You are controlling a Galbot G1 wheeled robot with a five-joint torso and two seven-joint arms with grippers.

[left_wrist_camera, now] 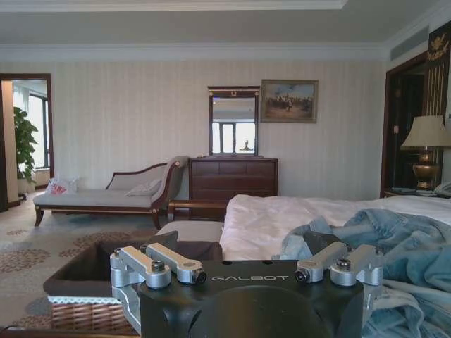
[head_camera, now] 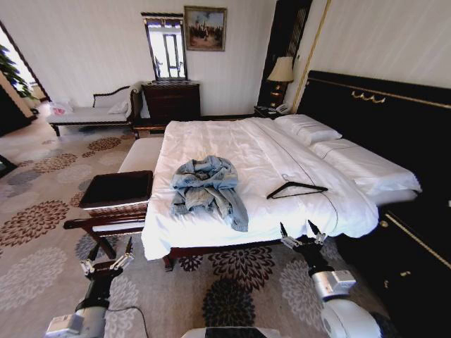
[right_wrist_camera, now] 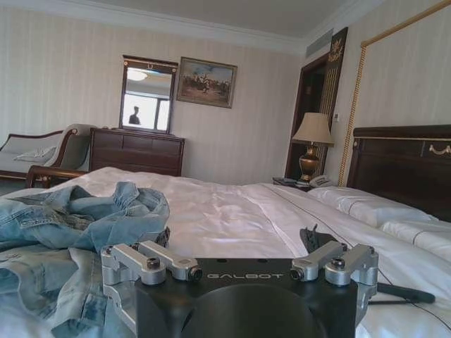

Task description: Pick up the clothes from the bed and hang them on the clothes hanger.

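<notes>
Head view: denim jacket point(head_camera: 208, 189) crumpled near the foot edge of the white bed point(head_camera: 268, 151); black coat hanger point(head_camera: 296, 189) lies apart from it, toward the pillows. Left gripper point(head_camera: 107, 258) hovers over carpet beside the bench point(head_camera: 113, 211), fingers spread. Right gripper point(head_camera: 301, 233) at the bed's near long side, fingers spread, empty.

Head cam looks down over bed point(head_camera: 211, 141); both wrist cams sit low on its near long side, sharing denim jacket point(head_camera: 208, 189).
</notes>
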